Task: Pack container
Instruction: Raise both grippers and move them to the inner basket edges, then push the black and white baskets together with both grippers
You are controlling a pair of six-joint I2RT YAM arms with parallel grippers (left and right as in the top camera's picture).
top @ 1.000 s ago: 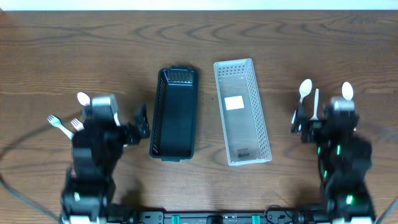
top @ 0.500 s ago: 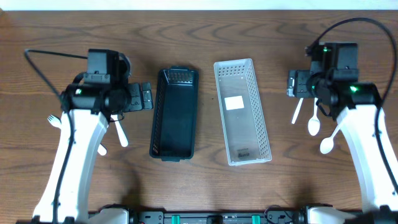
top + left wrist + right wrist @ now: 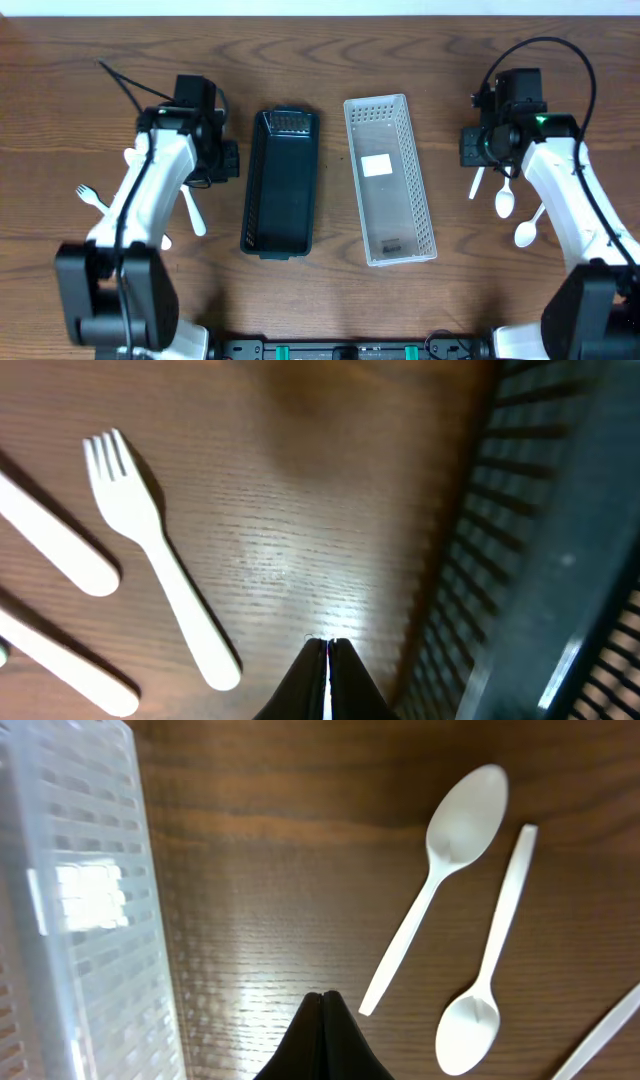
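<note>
Packing is judged not yet begun. Both containers are seen without cutlery: the black basket (image 3: 280, 185) lies centre-left on the wooden table (image 3: 320, 60), and the white perforated basket (image 3: 392, 190) lies just beside it on its right, carrying only a label (image 3: 376, 166) and a small dark mark (image 3: 392, 243) on its floor. The left gripper (image 3: 328, 652) is held over the wood between a white plastic fork (image 3: 160, 565) and the black basket's wall, its fingers pressed together with nothing between them. The right gripper (image 3: 322, 1008) is likewise closed and empty, placed between the white basket and a white spoon (image 3: 440, 870), with a second spoon (image 3: 485, 990) beyond. The step in hand is taken to be the approach to the baskets' outer sides, to push the two together. The next move is expected to require the fingers to be kept shut while the baskets are pushed together. A rounded white handle (image 3: 65, 555) and a slender white piece (image 3: 605, 1035) are cut off at the frame edges, so their types cannot be determined.
</note>
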